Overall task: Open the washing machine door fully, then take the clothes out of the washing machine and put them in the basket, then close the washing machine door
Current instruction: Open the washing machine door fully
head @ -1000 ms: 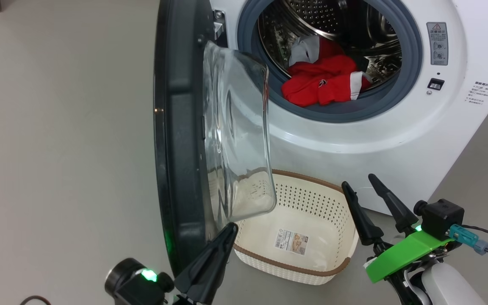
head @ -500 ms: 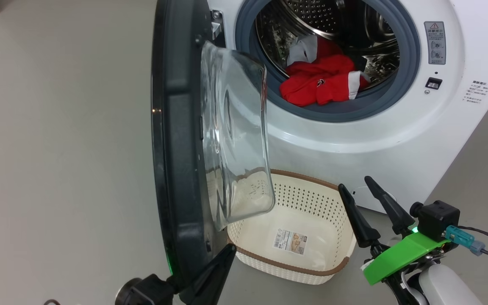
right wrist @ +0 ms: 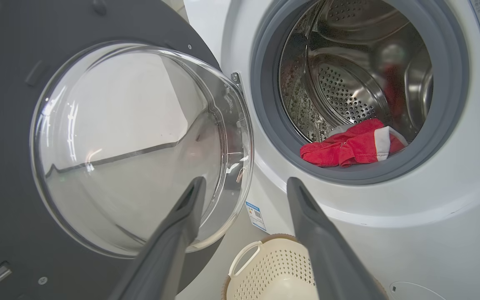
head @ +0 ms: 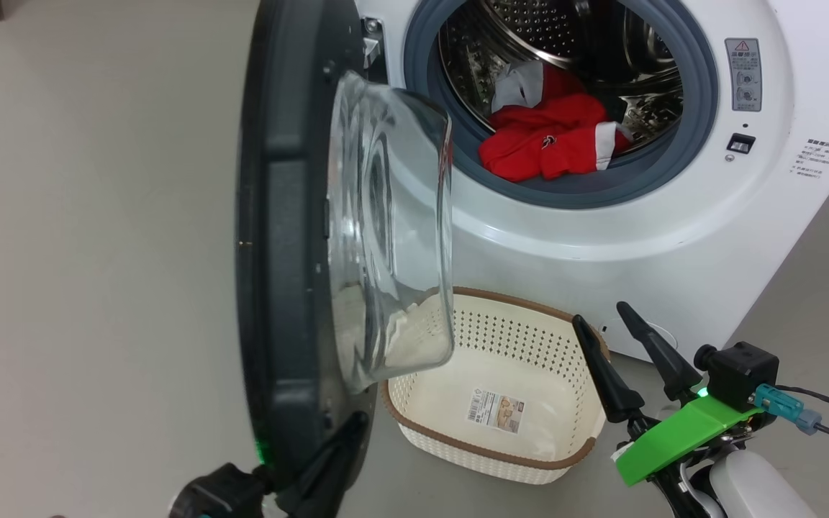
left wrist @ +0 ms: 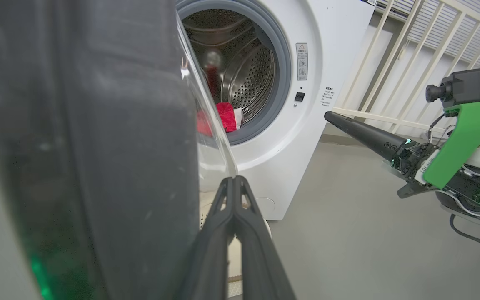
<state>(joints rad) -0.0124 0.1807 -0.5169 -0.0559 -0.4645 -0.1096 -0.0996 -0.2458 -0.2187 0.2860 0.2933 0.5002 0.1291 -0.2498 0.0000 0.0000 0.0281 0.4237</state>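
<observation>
Smooth grey floor [head: 98, 252] bears the washing machine [head: 767, 216], pale railing [left wrist: 361, 115] beside it.

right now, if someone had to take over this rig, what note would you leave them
Left gripper: jaws shut, empty, tip at the lower inner edge of the washing machine door.
Right gripper: jaws open, empty, above the right end of the basket.
Things: door swung wide from the washing machine; red clothes lie at the front of the drum; basket empty on the floor below the opening.
Done: door looks mostly open.
Left: push door fully open if it goes further, move clothes to basket, close door.
</observation>
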